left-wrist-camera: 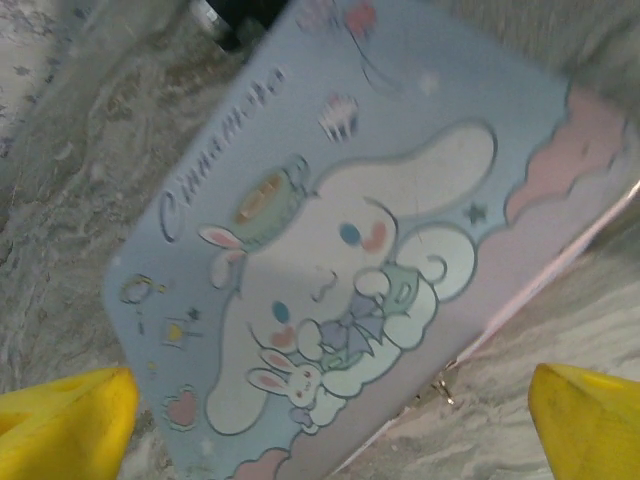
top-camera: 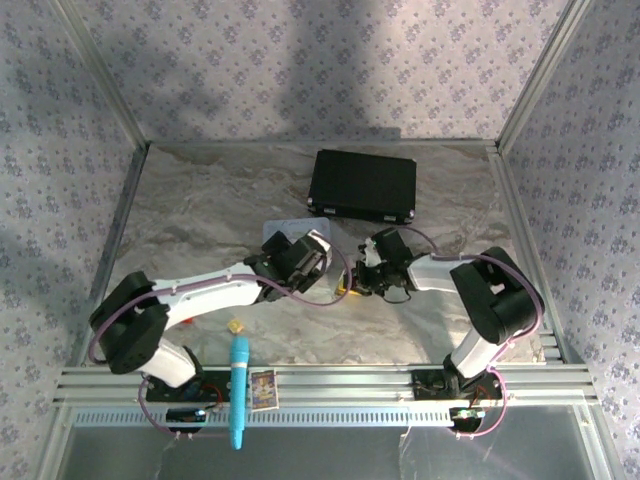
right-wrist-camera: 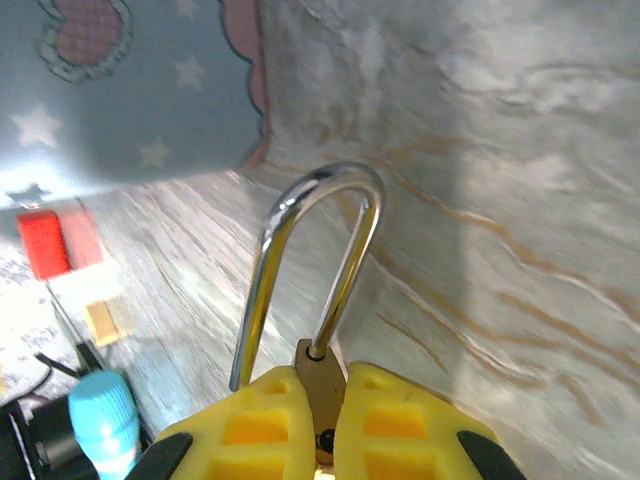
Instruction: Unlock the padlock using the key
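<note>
The right gripper [right-wrist-camera: 320, 400] is clamping the brass body of the padlock [right-wrist-camera: 344, 280] between its yellow fingers. The silver shackle is sticking out ahead of them over the marbled tabletop [right-wrist-camera: 500, 200]. In the top view this is happening near the tabletop's middle, on the near side of the black case [top-camera: 362, 187]. The left gripper [left-wrist-camera: 330, 420] is hovering close by with its fingers spread wide over the pastel tin [left-wrist-camera: 400, 200]. A blue pen [top-camera: 240, 392] is lying at the near edge.

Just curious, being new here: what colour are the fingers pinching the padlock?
Bright yellow; the fingers gripping the padlock show best in the right wrist view.
</note>
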{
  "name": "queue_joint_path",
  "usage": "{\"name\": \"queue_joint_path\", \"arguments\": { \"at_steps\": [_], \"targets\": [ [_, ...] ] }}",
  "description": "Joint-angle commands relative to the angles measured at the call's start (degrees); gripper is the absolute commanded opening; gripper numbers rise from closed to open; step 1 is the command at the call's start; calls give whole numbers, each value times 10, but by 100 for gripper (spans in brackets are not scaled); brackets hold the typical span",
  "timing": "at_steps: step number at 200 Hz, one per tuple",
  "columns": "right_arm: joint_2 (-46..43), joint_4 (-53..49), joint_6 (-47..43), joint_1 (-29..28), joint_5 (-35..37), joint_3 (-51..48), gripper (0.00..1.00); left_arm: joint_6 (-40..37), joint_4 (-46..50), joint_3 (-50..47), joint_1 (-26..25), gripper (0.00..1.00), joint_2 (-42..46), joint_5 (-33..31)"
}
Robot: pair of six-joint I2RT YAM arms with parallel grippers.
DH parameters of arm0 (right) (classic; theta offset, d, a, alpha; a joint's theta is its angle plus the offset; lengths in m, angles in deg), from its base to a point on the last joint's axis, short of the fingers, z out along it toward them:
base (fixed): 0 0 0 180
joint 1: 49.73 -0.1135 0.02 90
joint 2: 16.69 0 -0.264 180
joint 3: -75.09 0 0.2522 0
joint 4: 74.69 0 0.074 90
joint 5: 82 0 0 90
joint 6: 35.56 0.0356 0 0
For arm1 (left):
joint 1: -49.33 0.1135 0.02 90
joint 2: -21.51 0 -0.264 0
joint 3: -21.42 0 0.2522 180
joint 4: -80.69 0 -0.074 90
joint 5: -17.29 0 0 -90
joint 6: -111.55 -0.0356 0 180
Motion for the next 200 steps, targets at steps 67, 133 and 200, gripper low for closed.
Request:
{"name": "queue_joint_path", "arguments": {
  "at_steps": [67,133,200],
  "targets": [
    [11,-447,-201,54,147,57,16,88,10,-9,-4,100,110,59],
    [23,-490,-216,41,208,122,46,99,18,-28,-5,100,125,47],
    [0,-480,-217,28,213,144,54,120,23,-39,-4,100,161,37]
  ]
}}
